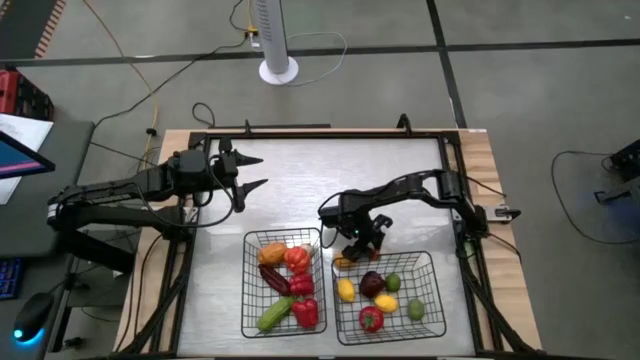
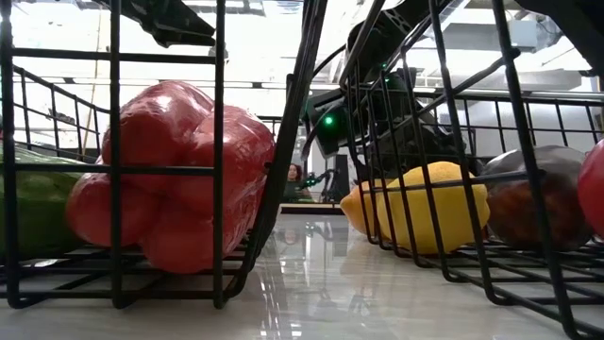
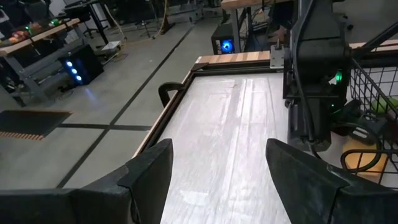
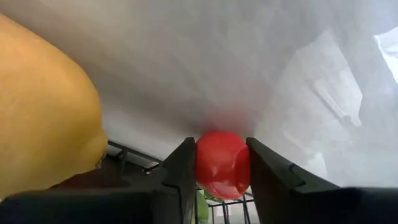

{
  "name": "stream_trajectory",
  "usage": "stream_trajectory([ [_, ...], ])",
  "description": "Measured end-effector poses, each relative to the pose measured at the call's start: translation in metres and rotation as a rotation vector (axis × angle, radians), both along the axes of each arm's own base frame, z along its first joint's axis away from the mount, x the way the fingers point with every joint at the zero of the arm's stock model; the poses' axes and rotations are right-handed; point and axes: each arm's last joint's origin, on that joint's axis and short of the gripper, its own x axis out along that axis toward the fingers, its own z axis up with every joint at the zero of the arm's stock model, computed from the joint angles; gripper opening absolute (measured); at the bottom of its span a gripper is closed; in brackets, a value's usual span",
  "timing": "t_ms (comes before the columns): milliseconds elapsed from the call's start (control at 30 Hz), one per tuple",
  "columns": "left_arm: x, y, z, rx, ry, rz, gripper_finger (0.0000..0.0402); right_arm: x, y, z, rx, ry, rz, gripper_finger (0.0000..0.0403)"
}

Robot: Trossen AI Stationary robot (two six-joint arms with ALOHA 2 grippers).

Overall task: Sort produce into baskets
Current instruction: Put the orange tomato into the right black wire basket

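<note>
Two black wire baskets stand at the table's near side, the left basket (image 1: 248, 300) and the right basket (image 1: 438, 290). The left one holds red peppers (image 1: 305, 313), a cucumber (image 1: 274, 316), a tomato and an orange piece. The right one holds a lemon (image 1: 346, 290), limes, a dark purple piece (image 1: 371, 283) and a red piece. My right gripper (image 1: 362, 240) reaches down to the table just beyond the right basket's far rim, shut on a small red round piece (image 4: 222, 168). An orange-yellow piece (image 4: 43, 112) lies close beside it. My left gripper (image 1: 245, 172) is open and empty over the table's far left. My right gripper pinches the small red round piece by its two opposite sides (image 4: 203, 163) between its two fingers. The fingers come from above, slanting down. The piece is low, down at the table.
The low view shows a red pepper (image 2: 175, 175) and the cucumber (image 2: 28, 203) behind the left basket's mesh, and the lemon (image 2: 420, 203) and the dark purple piece (image 2: 538, 198) in the right one. A bare strip of table lies between the baskets. A raised frame (image 1: 330, 135) edges the table.
</note>
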Motion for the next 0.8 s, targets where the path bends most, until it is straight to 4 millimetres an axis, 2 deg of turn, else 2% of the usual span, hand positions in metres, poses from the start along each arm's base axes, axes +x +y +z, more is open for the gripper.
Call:
stream_trajectory([
  [100,0.000,0.000,0.000,0.000,0.000,0.000,0.0246,-0.001,-0.004,0.000,0.013,-0.008,0.025,0.0142],
  [233,0.000,0.000,0.000,0.000,-0.001,0.000,0.0246,-0.007,-0.019,0.004,0.025,0.044,0.024,0.0159],
  [367,0.000,0.000,0.000,0.001,-0.001,0.000,0.0246,-0.009,-0.035,0.018,0.015,0.091,0.038,0.0161],
  [500,0.000,0.000,-0.001,0.006,0.019,-0.003,0.0246,-0.004,-0.048,0.042,0.002,0.103,0.041,0.0150],
  [667,-0.003,0.000,-0.001,0.017,0.019,0.005,0.0246,0.010,-0.053,0.086,0.004,-0.065,-0.021,0.0151],
  [800,-0.006,-0.001,0.001,0.013,0.005,0.012,0.0246,0.009,-0.059,0.116,-0.009,-0.142,-0.105,0.0156],
])
